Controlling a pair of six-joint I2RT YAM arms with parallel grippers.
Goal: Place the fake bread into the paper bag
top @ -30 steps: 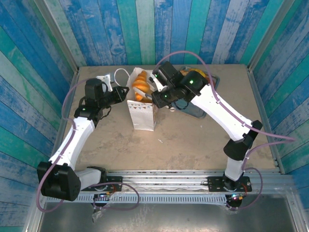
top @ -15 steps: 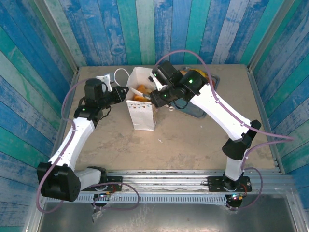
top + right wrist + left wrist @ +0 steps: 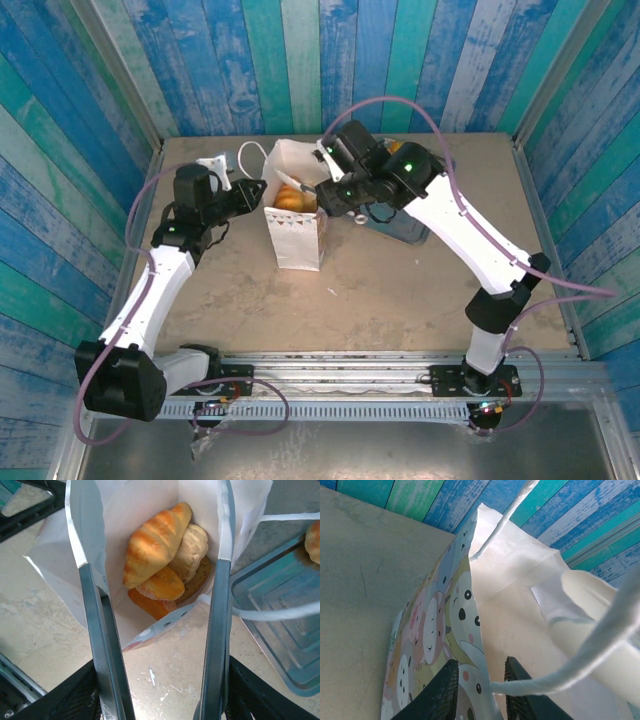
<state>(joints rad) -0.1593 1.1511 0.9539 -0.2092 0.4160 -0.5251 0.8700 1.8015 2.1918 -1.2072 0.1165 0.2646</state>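
The white paper bag point(image 3: 296, 232) stands upright at mid table with its mouth open. Several pieces of fake bread point(image 3: 156, 541) lie inside, a golden croissant on top of buns. My left gripper point(image 3: 256, 190) straddles the bag's left wall, one finger point(image 3: 436, 692) on the printed outside and one inside. My right gripper point(image 3: 160, 702) holds the metal tongs point(image 3: 217, 620). The tongs' arms are spread apart over the bag mouth with nothing between them. More fake bread point(image 3: 314, 541) sits on the tray.
The grey metal tray point(image 3: 280, 625) lies just right of the bag, partly under my right arm point(image 3: 450, 215). A small white part of my left arm shows at the back left. The bag's cord handle point(image 3: 580, 660) crosses my left wrist view. Striped walls enclose the table.
A second ago a croissant stuck out above the bag mouth at the tongs. It now lies down inside, and the tongs have spread and drawn slightly back. The left arm has stayed put.
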